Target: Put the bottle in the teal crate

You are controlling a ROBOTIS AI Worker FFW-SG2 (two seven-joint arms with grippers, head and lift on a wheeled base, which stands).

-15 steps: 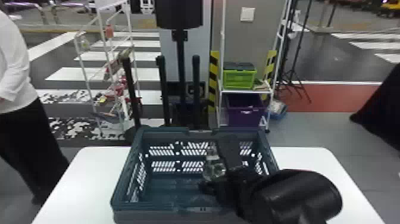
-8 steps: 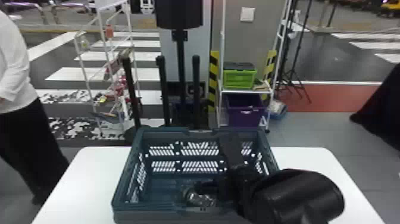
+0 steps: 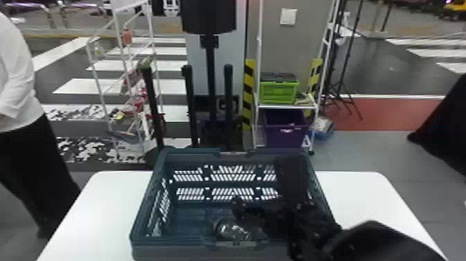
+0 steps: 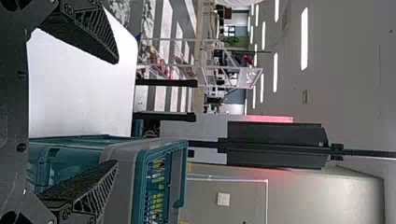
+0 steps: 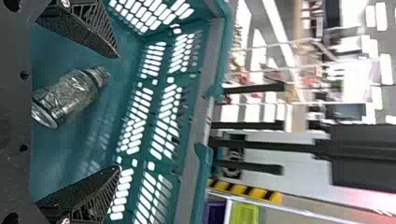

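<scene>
Past your teal crate [image 3: 163,243], a white rack [image 3: 100,91] stands upper left, a green crate [image 3: 278,93] upper right. Your right gripper [image 3: 260,183] and left gripper [image 4: 116,112] have fingers apart. The bottle [image 3: 231,230], upright a second ago, lies inside, lower centre.

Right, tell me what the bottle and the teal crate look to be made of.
The bottle: clear and glossy, judging by its bright glints; plastic or glass, the look leaves open.

The teal crate: probably rigid moulded plastic with a soft sheen, going by the regular slots in its walls and the faint reflections on its floor.
</scene>
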